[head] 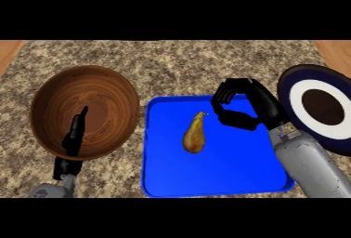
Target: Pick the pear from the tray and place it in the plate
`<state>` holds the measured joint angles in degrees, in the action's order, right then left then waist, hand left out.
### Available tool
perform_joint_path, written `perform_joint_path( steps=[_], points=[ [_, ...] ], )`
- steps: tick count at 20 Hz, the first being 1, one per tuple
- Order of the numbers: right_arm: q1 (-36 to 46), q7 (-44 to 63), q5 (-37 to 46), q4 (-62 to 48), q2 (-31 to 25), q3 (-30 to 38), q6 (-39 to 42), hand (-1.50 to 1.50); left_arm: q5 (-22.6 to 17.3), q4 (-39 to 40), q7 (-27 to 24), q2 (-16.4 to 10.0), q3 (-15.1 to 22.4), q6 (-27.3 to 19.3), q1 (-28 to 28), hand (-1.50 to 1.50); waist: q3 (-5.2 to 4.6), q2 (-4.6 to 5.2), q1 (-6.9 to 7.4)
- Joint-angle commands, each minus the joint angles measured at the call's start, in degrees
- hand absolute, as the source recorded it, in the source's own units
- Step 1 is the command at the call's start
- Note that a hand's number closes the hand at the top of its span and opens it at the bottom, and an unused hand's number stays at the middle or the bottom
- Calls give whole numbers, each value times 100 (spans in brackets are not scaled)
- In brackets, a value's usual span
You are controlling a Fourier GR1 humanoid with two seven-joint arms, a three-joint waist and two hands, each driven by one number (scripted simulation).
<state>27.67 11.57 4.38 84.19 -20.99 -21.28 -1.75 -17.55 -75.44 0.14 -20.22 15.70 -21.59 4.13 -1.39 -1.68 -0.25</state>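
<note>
- The right hand [255, 106] hangs over the far right part of the blue tray [226, 174]. Its fingers are curled in toward the thumb, and from here nothing sits inside them.
- Its grey forearm [310, 163] comes up across the tray's near right corner.
- The pear [194, 135] lies on the tray floor just left of that hand, apart from the fingers. It is a little left of the tray's middle, with its narrow stem end pointing toward the far edge.
- The plate [299, 100] sits on the counter to the right of the tray, behind the right hand and partly cut off by the edge of the view. It has a dark blue rim, a white ring and a dark centre, and nothing lies on it.
- The left hand [74, 134] shows at the near left, seen edge-on with its fingers straight and pointing up, gripping the near rim of a wooden bowl [103, 90].
- That bowl stands to the left of the tray, close to its left edge. It is wide and brown with a visible grain.
- The counter [178, 60] under everything is a speckled grey-brown stone.
- Strips of pale wood [8, 52] show at its far left and far right corners.
</note>
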Motion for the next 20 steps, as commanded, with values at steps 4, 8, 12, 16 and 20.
perform_joint_path(
  steps=[4,8,12,16,20],
  points=[
    [-979,-423,1140,40,808,2,-2289,150,189,-135,440,-20,147,-189,145,0,166,164,-114],
    [-1447,-2358,230,-190,1231,-206,-1640,-150,312,-301,569,-58,276,-107,94,0,154,189,67],
    [-1315,-1739,1338,-250,563,-911,-1169,-150,254,-235,772,-215,12,40,344,0,137,169,26],
    [-426,-348,2264,-89,-94,-926,-843,-150,412,-540,736,-30,303,-132,-18,0,124,127,75],
    [1,896,2797,277,-74,-1325,-101,-150,537,-679,994,-45,303,-277,48,0,130,120,54]
  ],
)
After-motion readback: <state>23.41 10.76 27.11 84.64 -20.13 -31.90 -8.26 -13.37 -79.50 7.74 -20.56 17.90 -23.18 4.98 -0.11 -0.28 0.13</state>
